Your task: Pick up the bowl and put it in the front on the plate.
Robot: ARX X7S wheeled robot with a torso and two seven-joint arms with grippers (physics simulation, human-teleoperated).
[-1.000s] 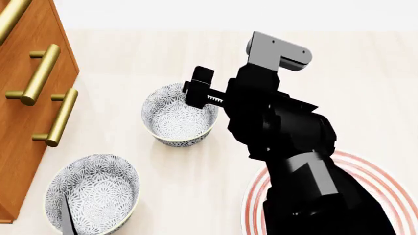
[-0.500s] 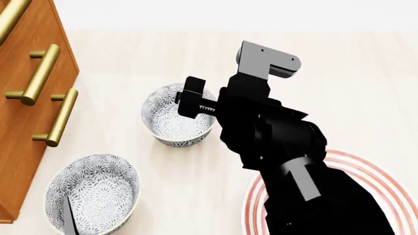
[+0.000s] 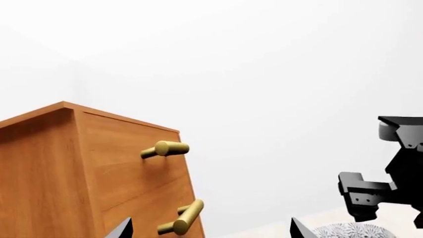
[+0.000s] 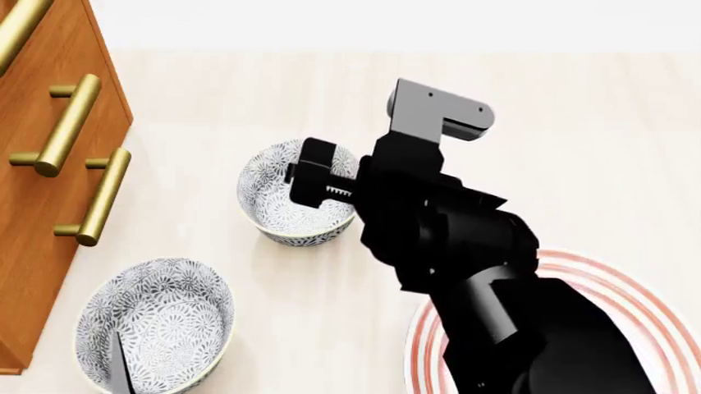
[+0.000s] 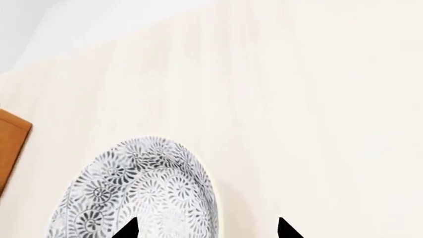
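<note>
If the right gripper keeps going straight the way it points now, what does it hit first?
Most likely the bowl's rim: the right gripper straddles its edge, one fingertip over the inside, one outside. Depth is unclear.

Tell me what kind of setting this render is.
Probably a simulated kitchen or dining surface: patterned grey-blue ceramic bowls and a red-ringed white plate sit on a pale wood-grain top, beside an orange-brown wooden drawer unit with brass bar handles.

Glossy black right arm [image 4: 460, 246] of chunky faceted segments, grey angular camera bracket [image 4: 436, 111] with small screw holes, black blocky end effector [image 4: 312, 182], toothed rack
</note>
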